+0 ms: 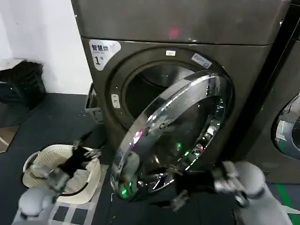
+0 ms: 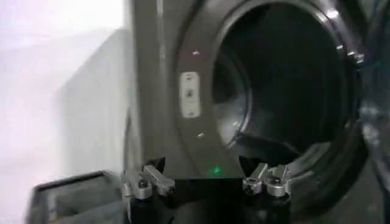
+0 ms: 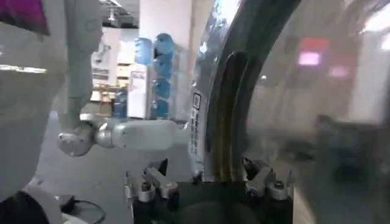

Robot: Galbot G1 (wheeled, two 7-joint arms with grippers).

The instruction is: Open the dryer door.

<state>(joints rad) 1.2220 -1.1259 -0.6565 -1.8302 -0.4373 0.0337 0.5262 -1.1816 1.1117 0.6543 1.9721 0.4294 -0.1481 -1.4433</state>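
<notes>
the big round dryer door (image 1: pixel 176 136), a wide shiny chrome ring around dark domed glass, hangs partly swung out from the grey-brown machine (image 1: pixel 243 70) with the white "1" sticker, filling the centre and lower middle of the head view, with the dark drum opening (image 1: pixel 154 84) showing behind its upper left edge. the right gripper (image 3: pixel 207 182) sits at the bottom centre of the right wrist view with its fingers spread, straddling the door's chrome rim without clamping it; in the head view it appears at the lower right, just under the door's lower edge. the left gripper (image 2: pixel 207 179) at the bottom of the left wrist view is also spread and grasping nothing, facing the open drum mouth and the door latch plate (image 2: pixel 190 94) on the front panel; in the head view that arm is at the lower left, above a cream woven laundry basket (image 1: pixel 44 161) on the dark floor. the main risk i see is the right gripper slipping off the curved, glossy rim as the door swings, since nothing is clenched on it; the door might then drift back toward closing. pushing along a wrong arc could wedge a finger between rim and glass, or strain the hinge. the door's free edge also looks likely to sweep near the left arm and basket, so a collision there is possible.
</notes>
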